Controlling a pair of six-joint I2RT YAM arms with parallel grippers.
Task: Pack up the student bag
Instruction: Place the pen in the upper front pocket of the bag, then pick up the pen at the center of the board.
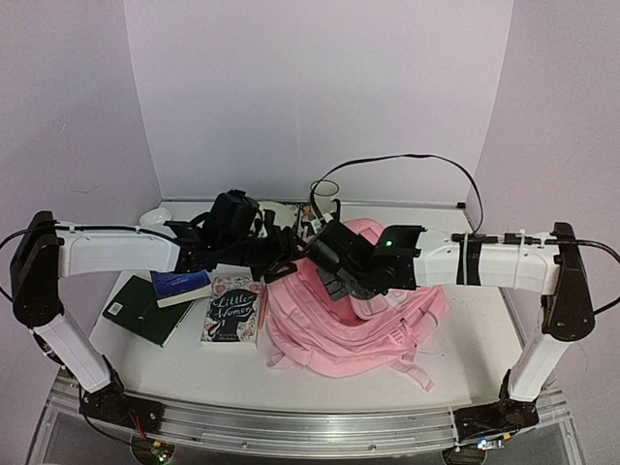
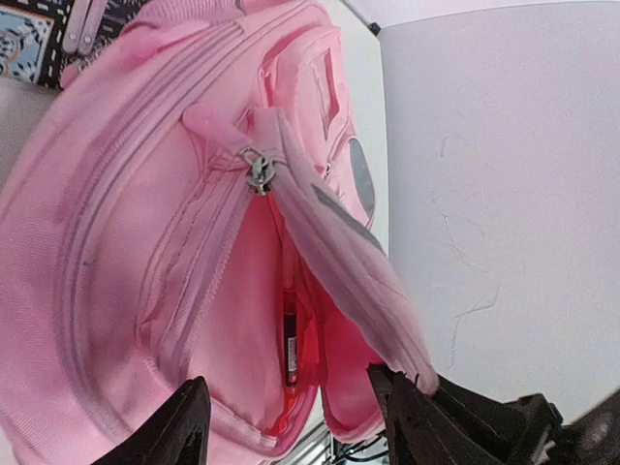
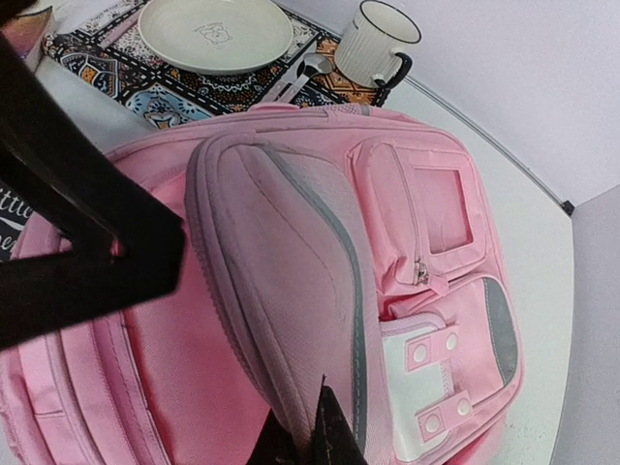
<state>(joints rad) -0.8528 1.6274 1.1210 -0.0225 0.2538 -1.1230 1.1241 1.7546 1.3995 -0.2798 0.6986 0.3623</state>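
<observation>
The pink student bag (image 1: 363,325) lies flat at the table's middle, its front pockets and white patch (image 3: 431,383) facing up. My right gripper (image 3: 312,444) is shut on the edge of a front pocket flap (image 3: 291,291) and holds it lifted. That leaves the pocket (image 2: 310,320) gaping, with a red and black pen (image 2: 289,334) lying inside against the lining. My left gripper (image 2: 291,426) hangs open right over the pocket mouth, one finger on each side, touching nothing. From above, both grippers meet at the bag's upper left (image 1: 310,260).
Three books lie left of the bag: "Little Women" (image 1: 232,310), a blue one (image 1: 181,285) and a dark green one (image 1: 145,310). At the back, a patterned placemat (image 3: 145,82) holds a plate (image 3: 215,31), beside a ribbed mug (image 3: 378,44). A white bowl (image 1: 155,219) sits far left.
</observation>
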